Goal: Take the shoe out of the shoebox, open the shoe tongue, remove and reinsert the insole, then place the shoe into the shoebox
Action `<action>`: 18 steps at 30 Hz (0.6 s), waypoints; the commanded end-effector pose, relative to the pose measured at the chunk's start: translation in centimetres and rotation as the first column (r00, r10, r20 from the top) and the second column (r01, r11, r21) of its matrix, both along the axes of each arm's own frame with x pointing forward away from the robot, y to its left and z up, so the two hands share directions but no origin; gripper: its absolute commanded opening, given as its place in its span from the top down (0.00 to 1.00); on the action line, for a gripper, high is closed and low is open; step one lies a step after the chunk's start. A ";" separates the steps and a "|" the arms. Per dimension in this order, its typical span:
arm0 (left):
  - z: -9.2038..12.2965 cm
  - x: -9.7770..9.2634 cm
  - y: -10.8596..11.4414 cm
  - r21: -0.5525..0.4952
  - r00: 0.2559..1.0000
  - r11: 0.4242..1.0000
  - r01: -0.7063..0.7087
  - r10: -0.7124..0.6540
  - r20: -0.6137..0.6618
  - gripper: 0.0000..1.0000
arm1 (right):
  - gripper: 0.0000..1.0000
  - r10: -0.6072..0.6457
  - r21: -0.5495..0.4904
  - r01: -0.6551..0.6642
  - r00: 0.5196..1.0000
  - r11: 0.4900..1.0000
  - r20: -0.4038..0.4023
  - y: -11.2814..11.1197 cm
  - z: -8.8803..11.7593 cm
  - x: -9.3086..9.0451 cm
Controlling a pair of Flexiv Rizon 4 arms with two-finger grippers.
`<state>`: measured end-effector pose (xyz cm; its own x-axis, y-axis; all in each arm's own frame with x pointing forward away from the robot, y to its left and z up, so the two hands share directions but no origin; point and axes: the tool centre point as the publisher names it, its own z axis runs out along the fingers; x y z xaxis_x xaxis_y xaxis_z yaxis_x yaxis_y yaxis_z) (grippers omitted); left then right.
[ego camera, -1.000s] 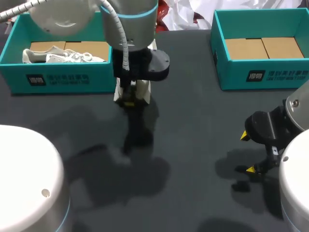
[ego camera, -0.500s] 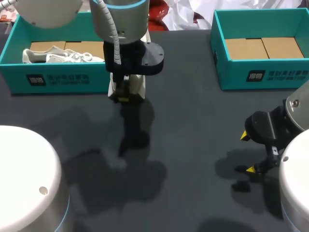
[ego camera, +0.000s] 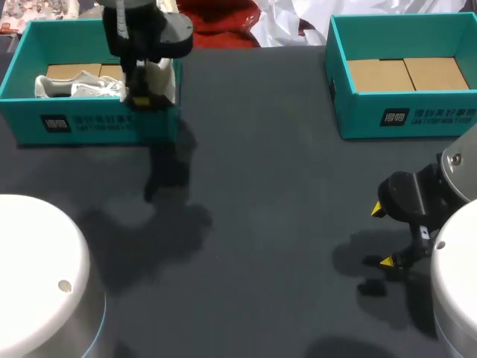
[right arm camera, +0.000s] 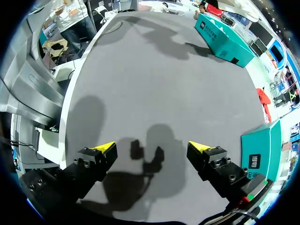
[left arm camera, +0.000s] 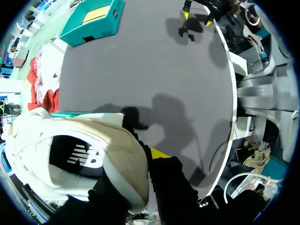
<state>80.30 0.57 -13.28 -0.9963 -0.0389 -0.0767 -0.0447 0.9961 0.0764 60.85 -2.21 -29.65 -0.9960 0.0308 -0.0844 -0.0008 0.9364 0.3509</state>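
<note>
Shoe (left arm camera: 112, 154) in left claw (ego camera: 141, 98) (gripped), dark table (ego camera: 283, 186)

Dark table (ego camera: 283, 186) bears 2 boxes (teal): left shoebox (ego camera: 89, 123), right shoebox (ego camera: 406, 115).

L arm (ego camera: 147, 31) & R arm (ego camera: 456, 253): white-grey shells, black wrists; black fingers (right arm camera: 212, 158) w/ yellow tips.

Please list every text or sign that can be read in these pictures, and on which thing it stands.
Left shoebox front: dark print beside a black square sign, too blurred to read.
Right shoebox front: the same print, also unreadable.
Shoe, left wrist view: a white logo on black, reading "NB".
</note>
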 end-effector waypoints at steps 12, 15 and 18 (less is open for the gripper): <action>0.8 1.3 3.3 -0.018 1.000 1.000 0.003 -0.003 -0.012 1.00 | 0.00 -0.002 -0.002 0.002 1.000 1.000 0.004 0.0 0.0 -0.3; 0.7 1.9 3.7 -0.021 1.000 1.000 0.013 -0.013 -0.025 1.00 | 0.00 -0.002 -0.002 0.002 1.000 1.000 0.004 0.0 0.0 -0.3; 0.8 4.3 6.0 -0.022 0.999 0.999 0.023 -0.023 -0.038 1.00 | 0.00 -0.002 -0.002 0.002 1.000 1.000 0.004 0.0 0.0 -0.3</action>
